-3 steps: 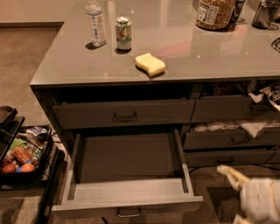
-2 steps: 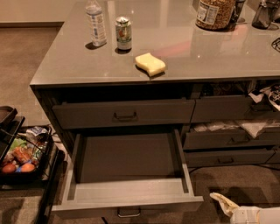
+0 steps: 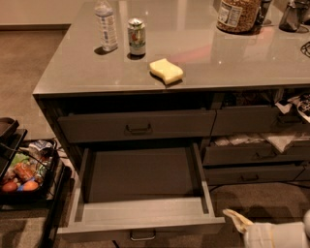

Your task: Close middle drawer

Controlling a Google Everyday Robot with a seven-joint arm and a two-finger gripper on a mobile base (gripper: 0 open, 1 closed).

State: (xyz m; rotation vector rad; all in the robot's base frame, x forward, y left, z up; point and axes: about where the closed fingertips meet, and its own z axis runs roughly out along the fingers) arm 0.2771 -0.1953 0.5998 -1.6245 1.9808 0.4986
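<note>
The middle drawer [image 3: 140, 225] is pulled far out from the cabinet. Its pale grey-brown box is empty, and its small metal pull [image 3: 143, 236] shows at the bottom edge of the view. My gripper [image 3: 237, 219] is pale and cloth-wrapped. It sits low at the bottom right, just to the right of the drawer's front right corner and apart from it. The closed top drawer [image 3: 138, 125] is above the open one.
The grey countertop [image 3: 242, 58] holds a water bottle [image 3: 106, 24], a can [image 3: 137, 36], a yellow sponge [image 3: 166, 70] and a jar [image 3: 237, 13]. Narrower drawers [image 3: 252, 155] on the right stand ajar with clutter. A black cart with food items [image 3: 22, 174] stands on the left.
My gripper has dropped lower in the view, toward the drawer's front right corner. The middle drawer has not moved.
</note>
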